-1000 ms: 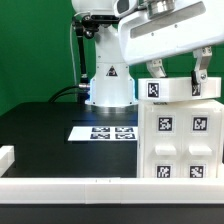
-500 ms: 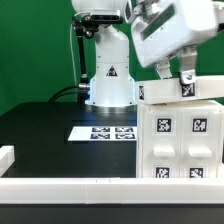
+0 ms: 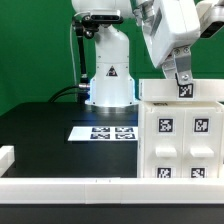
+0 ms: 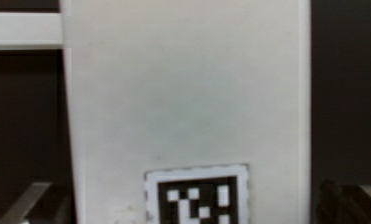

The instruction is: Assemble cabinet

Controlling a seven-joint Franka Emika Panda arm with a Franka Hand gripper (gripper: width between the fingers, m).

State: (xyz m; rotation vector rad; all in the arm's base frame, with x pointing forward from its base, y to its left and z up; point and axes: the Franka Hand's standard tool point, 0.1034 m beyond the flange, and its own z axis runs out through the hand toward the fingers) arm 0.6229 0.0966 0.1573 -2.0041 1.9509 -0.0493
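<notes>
The cabinet's white boxy body [image 3: 180, 140] stands at the exterior view's right, with several black-and-white tags on its front. A white tagged panel [image 3: 160, 91] lies across its top. My gripper [image 3: 182, 82] reaches down from above and is shut on this panel, one finger [image 3: 180, 72] showing by a tag. In the wrist view the white panel [image 4: 182, 90] fills the middle with its tag [image 4: 200, 197]. My gripper [image 4: 187, 205] holds it between dark fingers [image 4: 351, 200] at both sides.
The marker board [image 3: 103, 131] lies flat on the black table in front of the robot base [image 3: 108, 75]. A white rail [image 3: 60, 185] runs along the front edge, and a small white block [image 3: 6, 155] sits at the exterior view's left.
My gripper has turned. The held panel has swung with it and now lies level on top of the cabinet body.
</notes>
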